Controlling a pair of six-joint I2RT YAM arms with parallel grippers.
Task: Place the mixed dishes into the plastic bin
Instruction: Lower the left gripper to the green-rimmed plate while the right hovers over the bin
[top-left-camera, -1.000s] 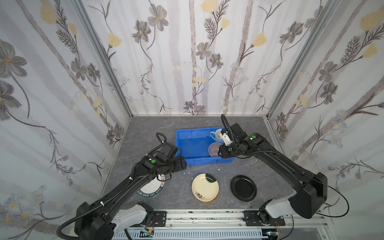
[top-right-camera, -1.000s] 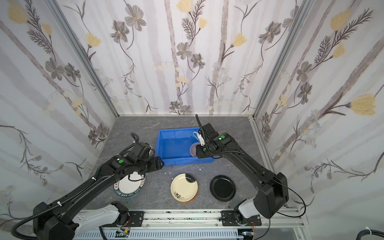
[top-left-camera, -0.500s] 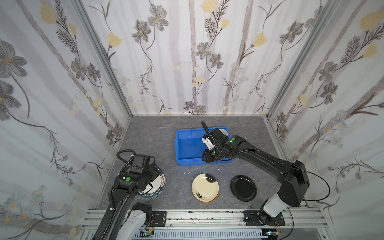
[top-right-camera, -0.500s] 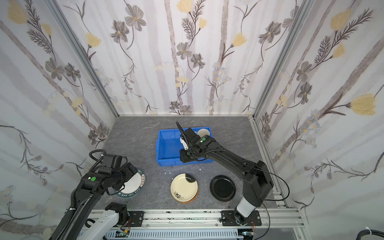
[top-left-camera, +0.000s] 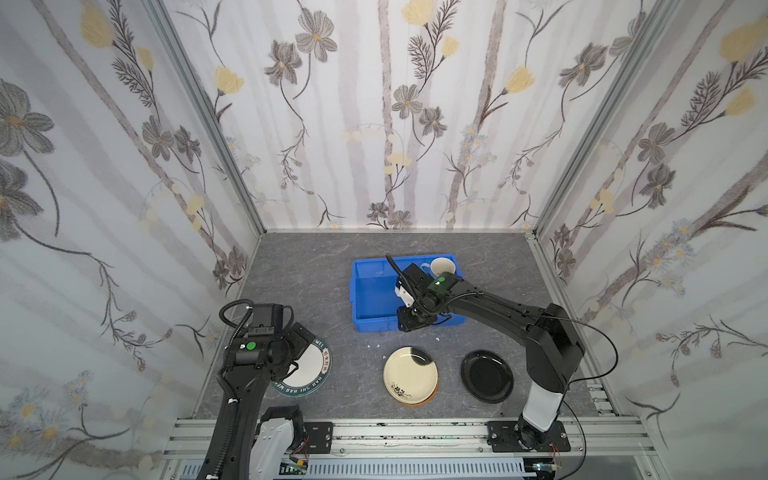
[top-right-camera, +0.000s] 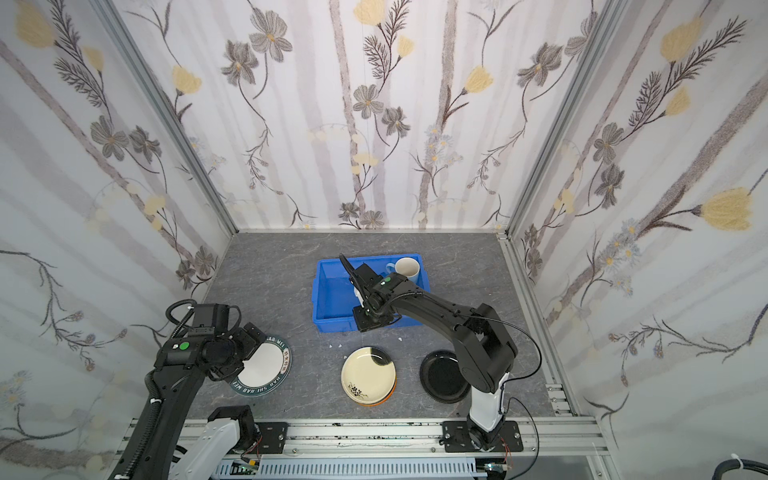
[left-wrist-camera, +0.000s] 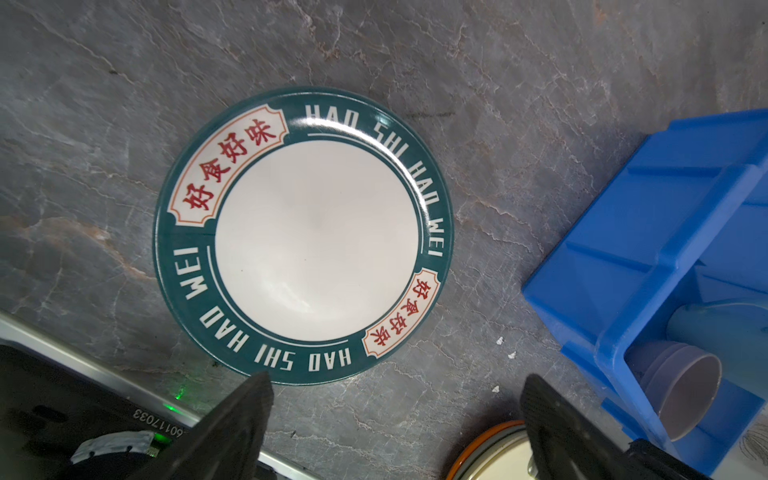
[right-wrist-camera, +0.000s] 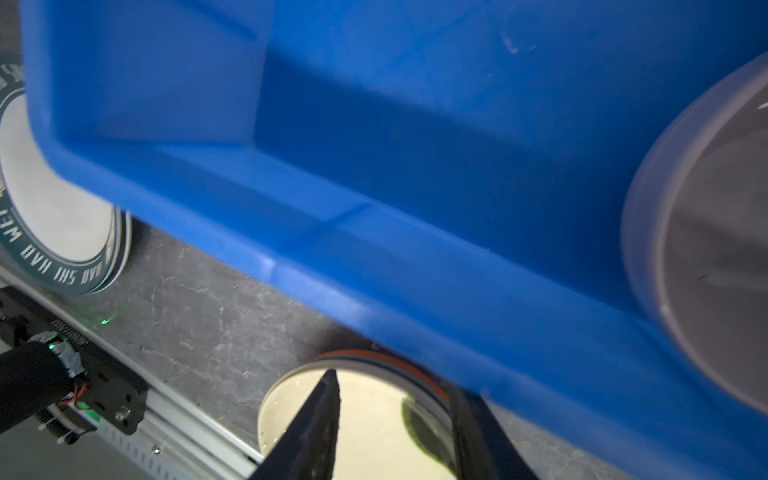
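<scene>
In both top views the left hand (top-left-camera: 300, 344) hangs just above the lettered plate (top-left-camera: 309, 370), which lies flat on the desk (top-left-camera: 316, 266). The right hand (top-left-camera: 411, 321) sits at the near wall of the bin (top-left-camera: 370, 291). The mug (top-left-camera: 442, 268) stands in the bin's far corner, beyond that hand. Nearer the rail than the hand, the cream plate (top-left-camera: 409, 374) rests on an orange plate (top-left-camera: 424, 401), with the black plate (top-left-camera: 486, 376) beside them.

Left wrist: the fingers (left-wrist-camera: 237, 424) stand wide apart with nothing between them. The lettered plate lies just past the fingertips, and the bin is off to one side with the lilac bowl (left-wrist-camera: 681, 390) upright inside it.

Right wrist: the fingers (right-wrist-camera: 320, 415) are parted and grip nothing. The cream plate shows through the gap, and the bin's wall is close beyond the tips.
</scene>
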